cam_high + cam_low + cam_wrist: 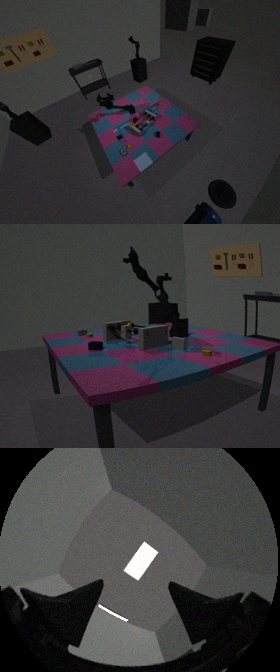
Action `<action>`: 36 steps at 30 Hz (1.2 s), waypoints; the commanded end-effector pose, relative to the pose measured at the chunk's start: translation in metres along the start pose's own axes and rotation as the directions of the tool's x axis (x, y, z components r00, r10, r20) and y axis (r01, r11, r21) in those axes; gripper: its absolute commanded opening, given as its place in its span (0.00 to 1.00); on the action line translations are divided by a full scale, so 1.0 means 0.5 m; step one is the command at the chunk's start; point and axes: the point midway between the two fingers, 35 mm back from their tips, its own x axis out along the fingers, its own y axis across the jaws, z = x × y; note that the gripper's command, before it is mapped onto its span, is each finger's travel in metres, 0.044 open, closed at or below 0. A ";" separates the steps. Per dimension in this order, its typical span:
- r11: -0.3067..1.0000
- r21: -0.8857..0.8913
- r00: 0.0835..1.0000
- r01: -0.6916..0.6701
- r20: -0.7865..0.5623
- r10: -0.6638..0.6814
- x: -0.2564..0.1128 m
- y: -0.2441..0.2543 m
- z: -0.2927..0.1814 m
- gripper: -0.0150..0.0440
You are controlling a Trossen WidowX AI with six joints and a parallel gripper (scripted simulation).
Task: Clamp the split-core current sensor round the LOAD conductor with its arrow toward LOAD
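My gripper (pixel 105 97) (pixel 127 253) (pixel 136 584) is open and empty, raised high above the table and pointing up; the wrist view shows only ceiling and walls between the fingers. A fixture has two pale end blocks (pixel 150 114) (pixel 153 338) with dark conductors between them, and a small pale block (pixel 147 122) (pixel 126 331) sits among them. A small dark block (pixel 157 134) (pixel 95 346) with a reddish mark stands on the table beside the fixture. It may be the sensor, but its shape, arrow and opening are too dark to tell. The LOAD lettering cannot be read.
The checkered table (pixel 158 147) (pixel 105 368) also carries a grey piece (pixel 123 151) (pixel 82 332), a yellow disc (pixel 129 146) (pixel 89 335), another yellow disc (pixel 160 104) (pixel 207 352), a dark piece (pixel 119 137), and a pale upright plate (pixel 179 343) near the fixture's end.
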 end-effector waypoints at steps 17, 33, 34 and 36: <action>0.058 -0.658 0.587 0.750 0.624 -0.515 -0.382 -0.327 0.215 1.00; -0.479 -0.600 0.271 0.641 0.761 -0.590 -0.594 -0.394 0.241 1.00; -0.479 -0.600 0.271 0.641 0.761 -0.590 -0.594 -0.394 0.241 1.00; -0.472 -0.574 0.217 0.669 0.758 -0.615 -0.607 -0.410 0.243 1.00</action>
